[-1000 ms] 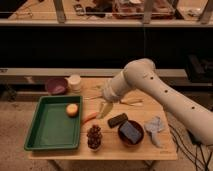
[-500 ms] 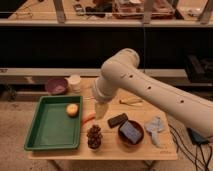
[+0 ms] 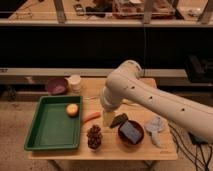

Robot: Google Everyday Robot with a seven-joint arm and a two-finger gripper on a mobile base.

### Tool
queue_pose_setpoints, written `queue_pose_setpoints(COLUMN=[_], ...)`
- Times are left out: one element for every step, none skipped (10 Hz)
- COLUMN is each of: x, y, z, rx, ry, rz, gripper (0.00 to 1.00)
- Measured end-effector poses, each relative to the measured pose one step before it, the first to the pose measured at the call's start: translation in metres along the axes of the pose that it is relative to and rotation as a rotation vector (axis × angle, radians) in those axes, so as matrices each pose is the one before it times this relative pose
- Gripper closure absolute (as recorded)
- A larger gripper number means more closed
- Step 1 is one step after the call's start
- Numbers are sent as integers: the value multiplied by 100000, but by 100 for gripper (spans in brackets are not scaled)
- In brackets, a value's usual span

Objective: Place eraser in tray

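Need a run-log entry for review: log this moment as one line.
gripper: well above table, beside eraser on tray side | eraser: on table, next to bowl, outside tray | step: placement not done

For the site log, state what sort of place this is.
Probably a robotics lab: a long dark bench behind, cables on the floor, and a wooden table of test items, where the tool is beside the eraser, right of the green tray.

You had a light wooden table (image 3: 166,148) in front of you, on a pale, speckled floor (image 3: 14,125). Behind it ran a grey ledge (image 3: 45,73) under a wide dark space. The gripper (image 3: 109,119) hung well above the table's middle.
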Motion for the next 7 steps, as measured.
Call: queue_pose_setpoints(x=[-1009,-1296,-444,-7,57,25,-2], y=[-58,623,130,-40,10,3,-5], z=[1024,1379,155,-11,1,12,-4], rx=[577,-414,-266,90,11,17,22], ry=[-747,-198,-8,115,30,21,10], rz=[1998,3074,1107,129,-90,-41,17], gripper=[20,20,20,20,20,20,20])
